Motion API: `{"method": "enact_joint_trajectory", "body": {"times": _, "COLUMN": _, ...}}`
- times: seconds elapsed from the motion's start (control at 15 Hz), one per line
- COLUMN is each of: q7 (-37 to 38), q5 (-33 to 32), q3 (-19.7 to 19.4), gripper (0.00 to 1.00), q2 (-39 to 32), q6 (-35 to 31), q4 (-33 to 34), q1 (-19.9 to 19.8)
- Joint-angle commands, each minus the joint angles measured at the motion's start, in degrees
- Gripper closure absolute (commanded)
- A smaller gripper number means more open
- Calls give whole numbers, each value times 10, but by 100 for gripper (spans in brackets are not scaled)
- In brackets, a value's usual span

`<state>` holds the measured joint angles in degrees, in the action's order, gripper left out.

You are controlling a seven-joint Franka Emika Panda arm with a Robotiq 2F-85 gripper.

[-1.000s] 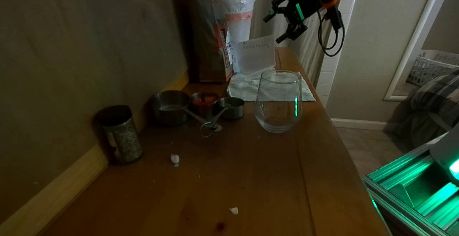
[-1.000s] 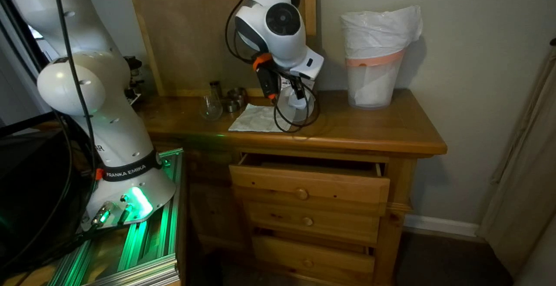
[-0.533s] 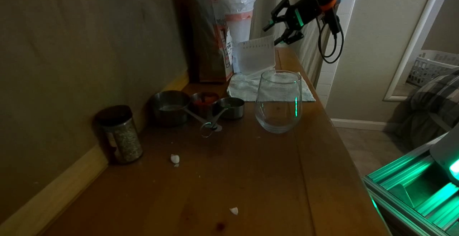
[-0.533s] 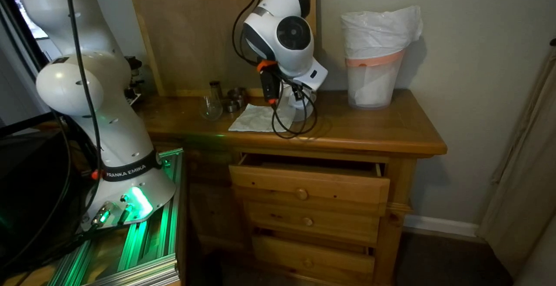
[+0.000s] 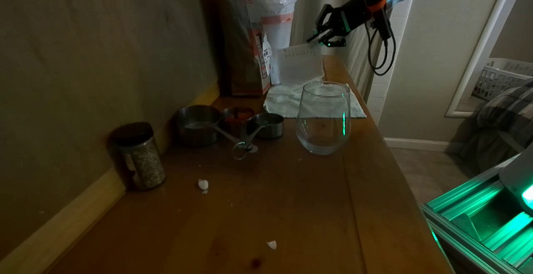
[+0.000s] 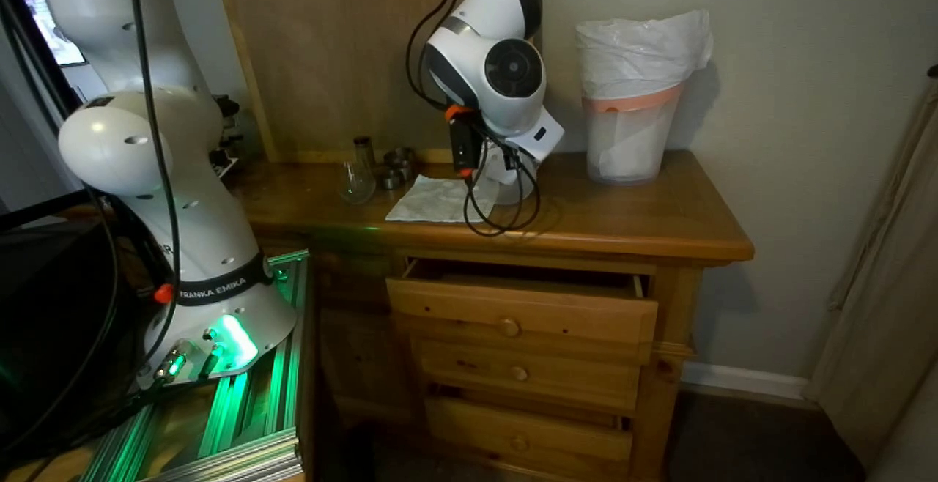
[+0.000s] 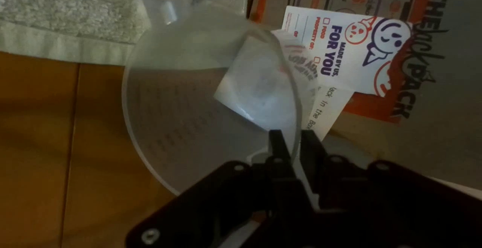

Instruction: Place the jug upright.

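The translucent whitish jug point(image 5: 300, 63) lies on its side on the wooden desk, beside the cloth. In the wrist view I look into the wide mouth of the jug point(image 7: 180, 101). My gripper point(image 7: 290, 130) straddles the rim, one finger inside and one outside. Its fingers stand close together, with the rim in the narrow gap between them; whether they clamp it I cannot make out. In an exterior view the gripper point(image 5: 315, 40) meets the jug's upper corner. Arm and cables partly cover the jug point(image 6: 508, 193) in an exterior view and hide the fingers.
A paper bag point(image 5: 245, 53) stands behind the jug against the wall. The clear rounded glass point(image 5: 323, 136), metal measuring cups point(image 5: 198, 126) and a jar point(image 5: 141, 157) share the desk. A cloth point(image 6: 436, 201) lies alongside, and a lined bin point(image 6: 626, 134) stands farther along.
My gripper's fingers have drawn together around the jug's rim. The arm has shifted slightly, to the right and down in an exterior view. The jug has moved a little with it.
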<state>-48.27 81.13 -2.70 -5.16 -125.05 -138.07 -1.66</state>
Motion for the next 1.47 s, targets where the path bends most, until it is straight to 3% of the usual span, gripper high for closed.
{"method": "enact_joint_trajectory", "body": {"times": 0.0, "q7": 17, "q5": 19, "q3": -3, "gripper": 100, "q2": -9, "q6": 13, "q4": 16, "q1": -8}}
{"method": "enact_joint_trajectory", "body": {"times": 0.8, "q7": 41, "q5": 31, "q3": 0, "gripper": 99, "q2": 42, "q6": 47, "q4": 30, "q1": -2}}
{"method": "enact_joint_trajectory", "body": {"times": 1.13, "q7": 129, "q5": -84, "q3": 20, "gripper": 99, "q2": 92, "q6": -23, "q4": 34, "q1": 14}}
{"method": "enact_joint_trajectory", "body": {"times": 1.4, "q7": 247, "q5": -253, "q3": 41, "gripper": 99, "q2": 120, "q6": -85, "q4": 32, "q1": 17}}
